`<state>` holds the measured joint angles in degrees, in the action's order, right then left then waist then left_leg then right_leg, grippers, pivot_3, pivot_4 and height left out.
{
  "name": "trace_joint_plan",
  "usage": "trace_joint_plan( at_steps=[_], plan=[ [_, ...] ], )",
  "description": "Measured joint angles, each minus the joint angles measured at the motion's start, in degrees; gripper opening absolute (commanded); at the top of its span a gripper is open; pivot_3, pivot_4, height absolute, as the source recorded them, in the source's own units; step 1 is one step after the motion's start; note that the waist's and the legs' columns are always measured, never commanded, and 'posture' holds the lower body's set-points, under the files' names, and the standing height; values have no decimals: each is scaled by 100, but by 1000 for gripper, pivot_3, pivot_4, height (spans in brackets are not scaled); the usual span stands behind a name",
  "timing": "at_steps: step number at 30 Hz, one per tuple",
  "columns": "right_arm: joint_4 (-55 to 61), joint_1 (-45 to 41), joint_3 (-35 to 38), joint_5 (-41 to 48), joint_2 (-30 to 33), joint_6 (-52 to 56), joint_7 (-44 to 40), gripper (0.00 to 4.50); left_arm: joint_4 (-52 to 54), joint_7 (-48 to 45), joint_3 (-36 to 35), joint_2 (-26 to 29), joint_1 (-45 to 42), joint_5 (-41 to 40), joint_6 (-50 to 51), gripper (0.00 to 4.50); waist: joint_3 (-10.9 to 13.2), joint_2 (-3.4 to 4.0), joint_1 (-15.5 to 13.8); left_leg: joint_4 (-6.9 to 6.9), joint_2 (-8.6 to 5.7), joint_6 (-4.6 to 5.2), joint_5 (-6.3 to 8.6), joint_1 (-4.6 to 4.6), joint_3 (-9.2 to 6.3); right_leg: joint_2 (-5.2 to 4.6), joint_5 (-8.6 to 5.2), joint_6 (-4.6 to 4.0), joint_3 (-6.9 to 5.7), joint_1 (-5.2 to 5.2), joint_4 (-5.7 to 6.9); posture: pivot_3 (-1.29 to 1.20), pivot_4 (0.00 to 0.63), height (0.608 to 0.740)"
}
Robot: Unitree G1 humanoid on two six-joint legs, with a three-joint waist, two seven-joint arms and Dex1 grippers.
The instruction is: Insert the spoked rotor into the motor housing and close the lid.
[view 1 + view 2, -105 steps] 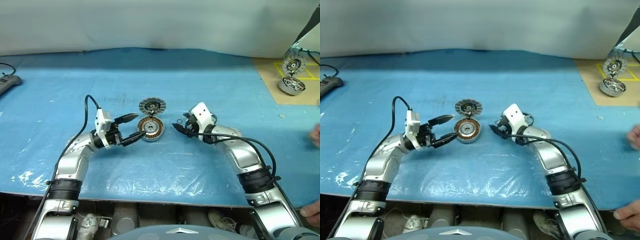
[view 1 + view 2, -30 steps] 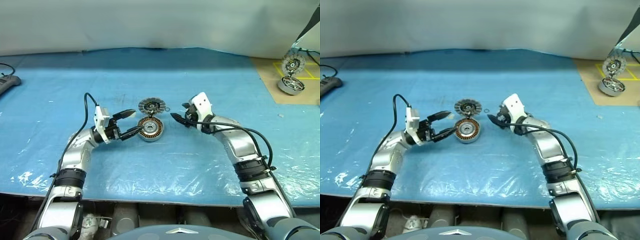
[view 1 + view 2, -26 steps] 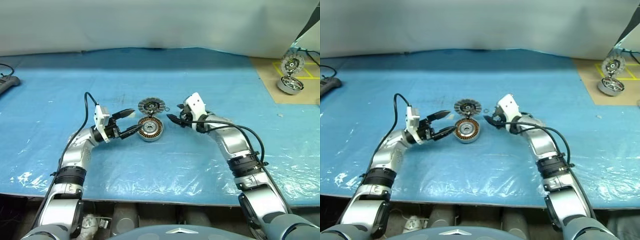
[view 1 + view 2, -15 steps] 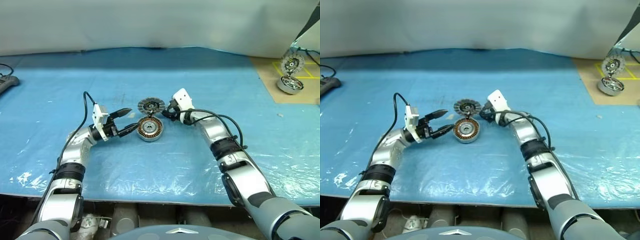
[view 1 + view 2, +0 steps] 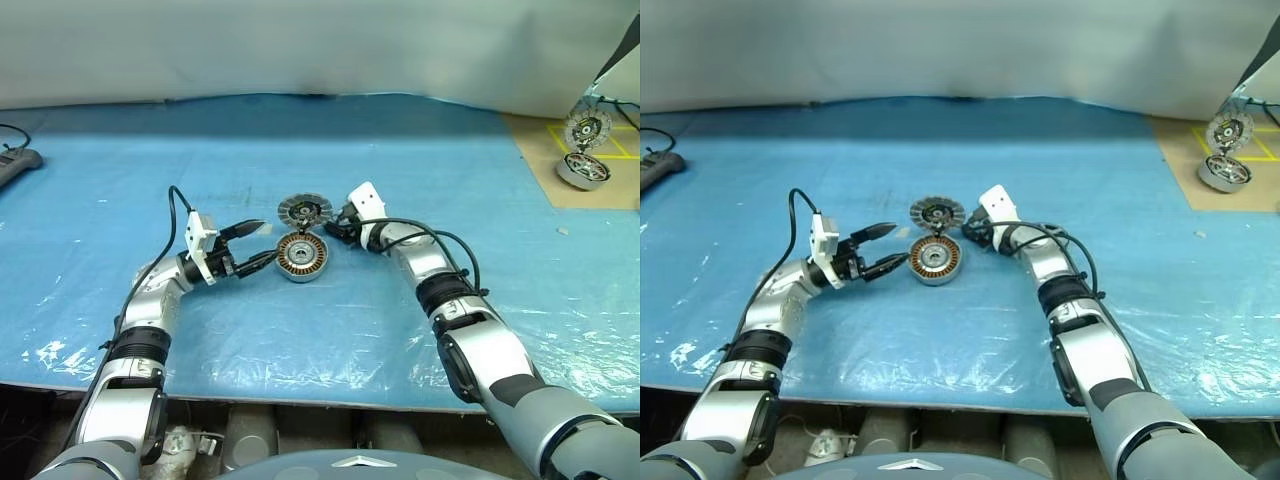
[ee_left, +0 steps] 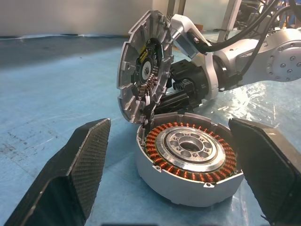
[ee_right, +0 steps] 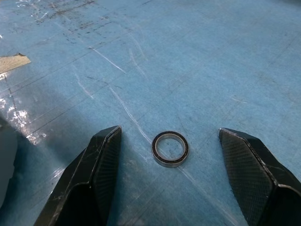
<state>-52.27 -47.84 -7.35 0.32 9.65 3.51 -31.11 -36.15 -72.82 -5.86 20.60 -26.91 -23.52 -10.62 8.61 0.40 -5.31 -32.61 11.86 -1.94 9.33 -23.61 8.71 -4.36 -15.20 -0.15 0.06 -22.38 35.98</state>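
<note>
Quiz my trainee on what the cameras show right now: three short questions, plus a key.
1. True or false: the lid of the motor housing stands open, tilted up at the housing's edge.
2. What lies on the blue sheet between the fingers of the right tool?
A. a small ring
B. a screw
C. a coil of wire
3. Fill in: the left tool, beside the housing, is ___ (open or shut).

Key: 1 true; 2 A; 3 open.
</note>
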Motion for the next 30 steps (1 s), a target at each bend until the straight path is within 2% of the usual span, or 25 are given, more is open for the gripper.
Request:
trace_joint_plan(
  at_steps=[3,8,9,15,24,30],
  plan=[
    [75,65,31,-14,10,-8,-1,2578,0,-20,2,-27,19,7,-14,4333,0,0,-1,0,0,0,0,0,0,0,0,0,0,0,-1,0,150,740],
    [169,146,36,-67,39,-46,-2,694,83,-73,27,-63,87,7,-14,4333,0,0,2,1,1,1,1,2,0,0,-11,-20,0,1,-1,0,150,740],
    [196,159,35,-73,52,-46,-8,537,110,-73,33,-70,106,7,-14,4333,0,0,1,1,1,1,1,2,0,0,-12,-21,1,1,-1,0,150,740],
    [777,485,-7,-91,162,108,-203,541,187,-74,42,-73,183,7,-9,4333,1,-1,-6,9,0,1,1,-1,0,0,0,0,-1,1,-12,0,150,740],
    [3735,2009,-66,147,804,1313,-874,541,560,-94,122,-79,400,-1,144,4333,12,-19,-21,24,-2,0,1,-2,0,1,1,3,-1,-1,-28,0,150,740],
    [5503,2500,-60,549,1140,2304,-1175,541,660,-81,136,-95,466,-1,192,4333,13,-21,-15,33,-2,0,1,10,0,1,1,3,4,1,-28,0,150,740]
  ],
)
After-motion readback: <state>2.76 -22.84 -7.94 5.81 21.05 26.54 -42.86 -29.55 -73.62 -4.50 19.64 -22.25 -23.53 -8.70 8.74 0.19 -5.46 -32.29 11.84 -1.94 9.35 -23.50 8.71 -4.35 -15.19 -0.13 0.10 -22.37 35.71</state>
